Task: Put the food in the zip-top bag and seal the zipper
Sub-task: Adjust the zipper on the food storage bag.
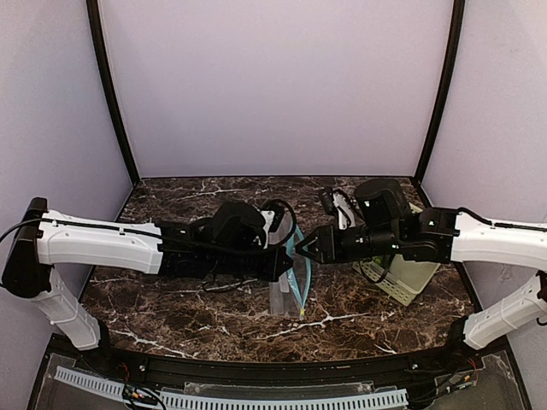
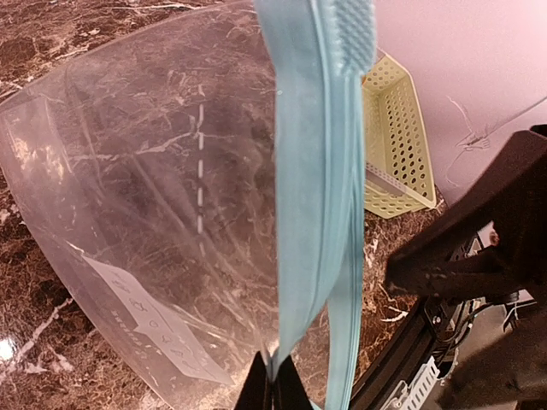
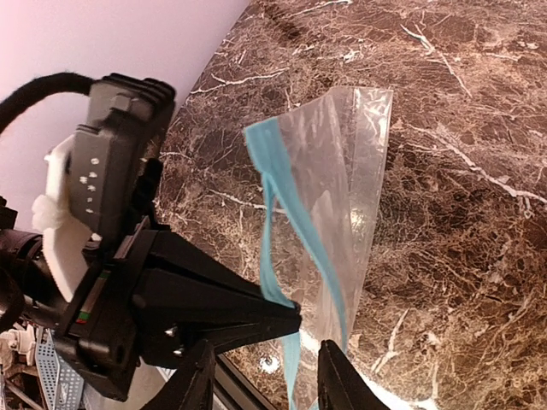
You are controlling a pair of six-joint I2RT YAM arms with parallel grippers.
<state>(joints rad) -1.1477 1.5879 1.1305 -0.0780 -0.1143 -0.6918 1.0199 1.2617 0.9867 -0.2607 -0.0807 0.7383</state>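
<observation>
The clear zip-top bag hangs upright over the table's middle, mouth part open. My left gripper is shut on one side of its teal-blue zipper strip. The pinch shows in the left wrist view and in the right wrist view. The white label is on the bag's wall. My right gripper faces it, open. Its fingers stand either side of the zipper's hanging lower part, not closed on it. The bag looks empty. The green vegetable partly shows in the basket and the brown oval is out of view.
The pale green slotted basket stands at the right under my right arm, and shows in the left wrist view. The table is dark marble. Walls close the back and sides. A black rail runs along the near edge.
</observation>
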